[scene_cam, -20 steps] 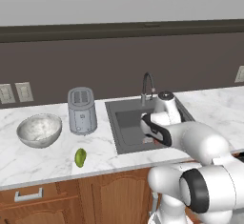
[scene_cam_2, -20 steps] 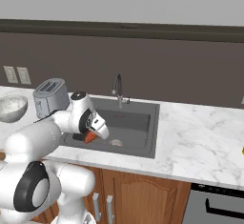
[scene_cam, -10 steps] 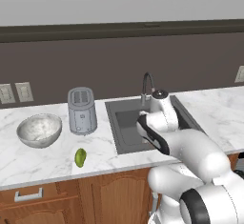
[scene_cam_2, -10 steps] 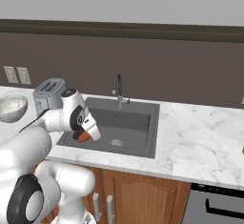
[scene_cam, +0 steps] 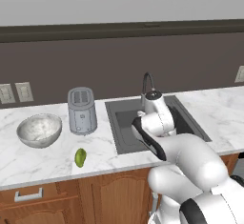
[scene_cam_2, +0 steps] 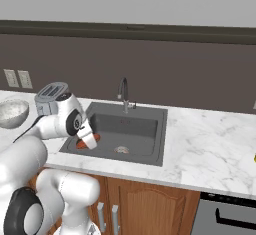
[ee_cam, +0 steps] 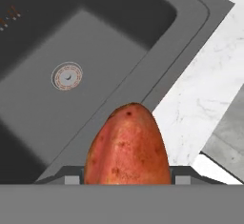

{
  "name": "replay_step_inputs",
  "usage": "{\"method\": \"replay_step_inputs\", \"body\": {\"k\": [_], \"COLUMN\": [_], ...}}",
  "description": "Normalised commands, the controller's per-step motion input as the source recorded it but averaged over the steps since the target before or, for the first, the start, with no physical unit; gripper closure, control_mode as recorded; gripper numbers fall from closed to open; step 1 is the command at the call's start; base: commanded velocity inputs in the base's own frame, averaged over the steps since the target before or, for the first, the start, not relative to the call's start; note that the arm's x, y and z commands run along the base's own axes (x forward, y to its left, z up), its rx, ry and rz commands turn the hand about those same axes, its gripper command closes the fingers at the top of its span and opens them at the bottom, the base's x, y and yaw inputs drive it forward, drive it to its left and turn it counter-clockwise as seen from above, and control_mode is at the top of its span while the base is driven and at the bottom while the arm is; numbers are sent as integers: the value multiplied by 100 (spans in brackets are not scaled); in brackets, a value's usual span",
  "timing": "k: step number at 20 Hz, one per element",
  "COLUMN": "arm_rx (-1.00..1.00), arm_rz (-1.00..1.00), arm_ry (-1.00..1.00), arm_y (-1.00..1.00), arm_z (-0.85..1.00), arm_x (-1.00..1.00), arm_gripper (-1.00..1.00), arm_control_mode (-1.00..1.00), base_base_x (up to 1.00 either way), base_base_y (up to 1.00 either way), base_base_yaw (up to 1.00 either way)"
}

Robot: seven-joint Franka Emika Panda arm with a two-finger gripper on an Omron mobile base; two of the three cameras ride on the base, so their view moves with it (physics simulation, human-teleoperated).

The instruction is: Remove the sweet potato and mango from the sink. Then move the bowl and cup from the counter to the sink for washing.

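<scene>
gripper (scene_cam_2: 86, 140) clamps sweet potato (ee_cam: 127, 147) over sink (ee_cam: 157, 77) rim | left base: mango (scene_cam: 80, 157) on counter

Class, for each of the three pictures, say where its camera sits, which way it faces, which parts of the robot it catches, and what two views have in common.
Left base view: behind the arm, to its left, looking forward and down at the counter; the white arm rises from the lower right over the sink.
Right base view: behind, to its right; the arm rises from the lower left, claw shut on the sweet potato.
Hand view: on the hand, looking along the claw past the sweet potato into the sink.
Shared: both base views show the sink, toaster and bowl.
</scene>
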Motion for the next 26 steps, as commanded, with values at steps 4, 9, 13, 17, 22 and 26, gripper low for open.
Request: {"method": "replay_step_inputs", "body": {"k": [4,9,13,17,22,26], "arm_rx": [0,0,0,0,0,0], "arm_rz": [-5,-3,-1,0,0,0], "arm_ry": [1,1,0,0,0,0], "arm_y": [16,17,21,27,31,33], "arm_z": [12,13,8,4,0,0], "arm_x": [-3,-4,-7,-2,0,0], "arm_gripper": [100,100,100,100,100,100], "arm_control_mode": [-100,-100,-100,-100,-100,-100], "base_base_x": [0,0,0,0,0,0], "base_base_y": [0,0,0,0,0,0], "base_base_yaw": [0,0,0,0,0,0]}}
